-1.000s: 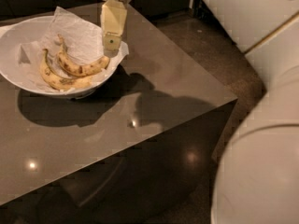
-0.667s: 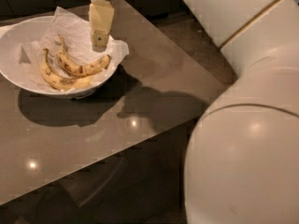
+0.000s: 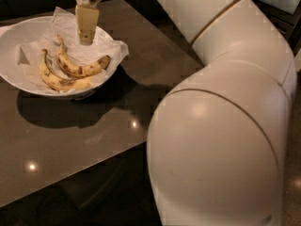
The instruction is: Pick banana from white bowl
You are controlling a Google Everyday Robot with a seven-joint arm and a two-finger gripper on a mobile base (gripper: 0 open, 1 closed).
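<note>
Leftward over the white bowl (image 3: 14, 36) the pincer (image 3: 86, 39) has travelled since a second ago, and the arm (image 3: 221, 140) now fills the near right, looming over the dark counter (image 3: 94, 140). Beyond it the bowl sits on the counter, lined with crumpled paper (image 3: 115, 48). A paler banana (image 3: 59, 81) lies nearest the rim. The banana (image 3: 80, 69), speckled and dark-tipped, curves just below the pincer's tip, apart from it. The pincer points down, holding nothing; whether it is open I cannot tell.
</note>
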